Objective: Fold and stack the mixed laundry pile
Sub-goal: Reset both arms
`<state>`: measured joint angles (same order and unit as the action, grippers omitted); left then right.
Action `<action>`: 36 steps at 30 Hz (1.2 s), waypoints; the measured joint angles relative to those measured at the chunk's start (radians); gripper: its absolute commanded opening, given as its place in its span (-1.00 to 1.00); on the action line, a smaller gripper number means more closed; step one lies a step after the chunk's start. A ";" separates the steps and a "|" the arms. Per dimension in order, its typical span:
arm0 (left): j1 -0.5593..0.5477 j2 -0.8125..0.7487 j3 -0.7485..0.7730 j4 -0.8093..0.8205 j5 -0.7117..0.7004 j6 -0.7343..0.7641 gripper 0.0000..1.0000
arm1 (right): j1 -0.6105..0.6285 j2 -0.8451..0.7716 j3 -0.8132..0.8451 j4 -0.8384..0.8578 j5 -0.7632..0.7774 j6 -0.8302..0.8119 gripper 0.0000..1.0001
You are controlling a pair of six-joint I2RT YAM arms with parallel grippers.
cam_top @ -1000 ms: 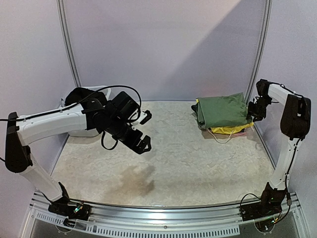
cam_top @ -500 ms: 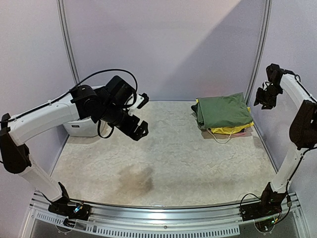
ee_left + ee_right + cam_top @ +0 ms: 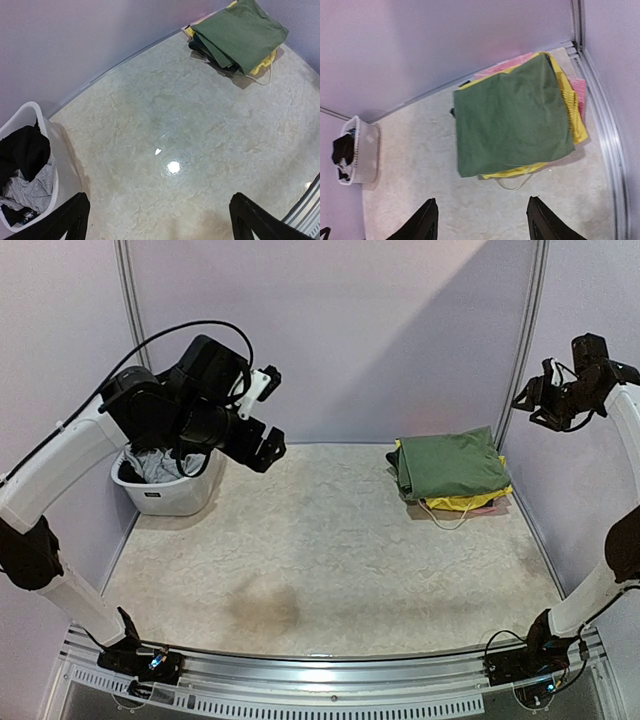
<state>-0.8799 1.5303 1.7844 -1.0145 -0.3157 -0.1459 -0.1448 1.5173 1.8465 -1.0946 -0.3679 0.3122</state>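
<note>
I read left gripper (image 3: pixel 268 415) wide open, right gripper (image 3: pixel 482 222) parted, both empty; folded olive-green T-shirt (image 3: pixel 512 120) lies atop bright yellow garment (image 3: pixel 576 131).

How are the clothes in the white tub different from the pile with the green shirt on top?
The tub clothes are crumpled; the green-topped pile is folded flat. The tub clothes are black and grey; the pile shows green, yellow and pink. The tub clothes sit in the white tub, far left; the pile lies on the table, far right. Both are soft laundry.
</note>
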 measured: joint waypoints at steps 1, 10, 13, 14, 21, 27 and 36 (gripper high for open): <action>0.000 0.000 0.016 -0.008 -0.013 0.000 0.99 | 0.003 -0.022 0.000 0.008 -0.027 0.008 0.62; 0.002 -0.051 0.039 -0.067 -0.122 -0.019 0.99 | 0.019 -0.261 -0.098 0.102 -0.242 0.039 0.98; 0.002 -0.102 -0.017 -0.070 -0.169 -0.048 0.99 | 0.019 -0.338 -0.190 0.121 -0.277 0.045 0.98; 0.002 -0.123 -0.043 -0.072 -0.186 -0.064 0.99 | 0.019 -0.363 -0.228 0.125 -0.282 0.045 0.98; 0.004 -0.278 -0.304 -0.053 -0.258 -0.177 0.99 | 0.019 -0.558 -0.540 0.185 -0.300 0.077 0.98; 0.006 -0.392 -0.476 -0.018 -0.257 -0.272 0.99 | 0.019 -0.713 -0.713 0.288 -0.301 0.146 0.98; 0.011 -0.442 -0.508 0.011 -0.258 -0.328 0.99 | 0.019 -0.836 -0.779 0.417 -0.296 0.182 0.98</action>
<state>-0.8692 1.0885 1.2762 -1.0031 -0.5735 -0.4744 -0.1253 0.6815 1.0676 -0.6777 -0.6636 0.4938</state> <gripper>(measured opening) 0.995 0.988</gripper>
